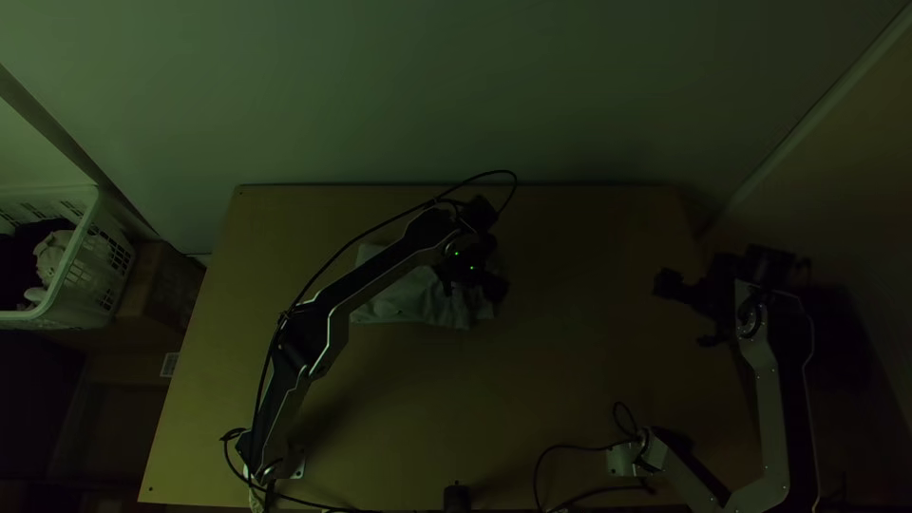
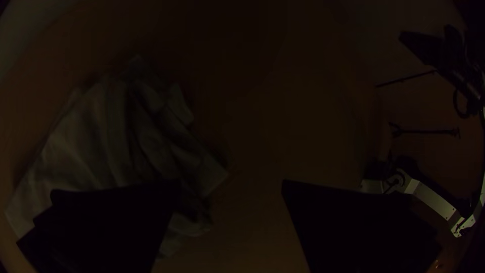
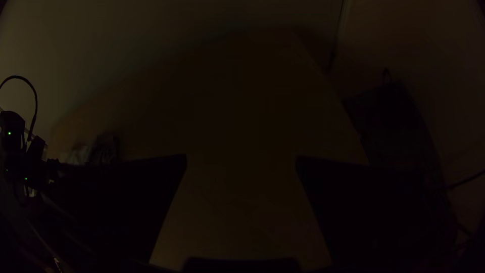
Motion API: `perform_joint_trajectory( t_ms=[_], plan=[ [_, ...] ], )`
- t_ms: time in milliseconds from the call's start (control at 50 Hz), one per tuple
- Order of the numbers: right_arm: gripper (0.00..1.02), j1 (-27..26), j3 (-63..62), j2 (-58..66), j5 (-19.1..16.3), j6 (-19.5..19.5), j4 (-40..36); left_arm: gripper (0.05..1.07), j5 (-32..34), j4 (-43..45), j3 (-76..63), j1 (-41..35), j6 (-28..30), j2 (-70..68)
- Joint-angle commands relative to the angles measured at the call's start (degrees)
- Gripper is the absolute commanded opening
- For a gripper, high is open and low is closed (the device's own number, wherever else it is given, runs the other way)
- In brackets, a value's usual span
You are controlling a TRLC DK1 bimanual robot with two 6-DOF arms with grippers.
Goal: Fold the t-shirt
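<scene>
From my station, I see my left arm as long black links with thin silver edging. Near its end effector glow two small green lights, and a thin black cable loops just beside. The fingers are wide, flat and black. My right arm has pale grey side plates dotted with small screws, and a round black joint near its black end effector.
</scene>
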Motion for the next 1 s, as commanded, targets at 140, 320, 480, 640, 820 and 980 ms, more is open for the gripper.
perform_joint_trajectory(
  t_ms=[140, 320, 480, 640, 820, 980],
  plan=[
    [0.99, -0.6, -1.7, -0.8, 0.2, -0.7, 0.6, 1.03, 0.9, -0.1, 2.0, 1.3, -0.3, -1.6],
    [0.99, -0.4, -0.3, -0.8, 0.2, -0.9, 3.6, 1.03, -2.7, 1.7, 2.0, 4.3, -0.1, -5.6],
    [0.99, -0.5, 2.7, -0.8, 0.2, -2.4, 8.2, 1.03, -7.7, 3.4, 0.5, 8.0, 0.8, -11.6],
    [0.99, -0.4, 5.0, -0.7, 0.2, -5.0, 14.9, 1.03, -8.9, 10.0, -7.6, 13.2, 0.9, -21.9],
    [0.99, -0.4, 9.1, -0.1, 0.2, -4.8, 18.9, 1.03, -8.9, 20.5, -20.8, 19.9, 1.5, -34.8],
    [0.99, -0.4, 10.5, -1.7, 0.2, -5.0, 26.1, 1.03, -8.8, 25.8, -30.1, 26.6, 3.5, -44.9]
  ],
)
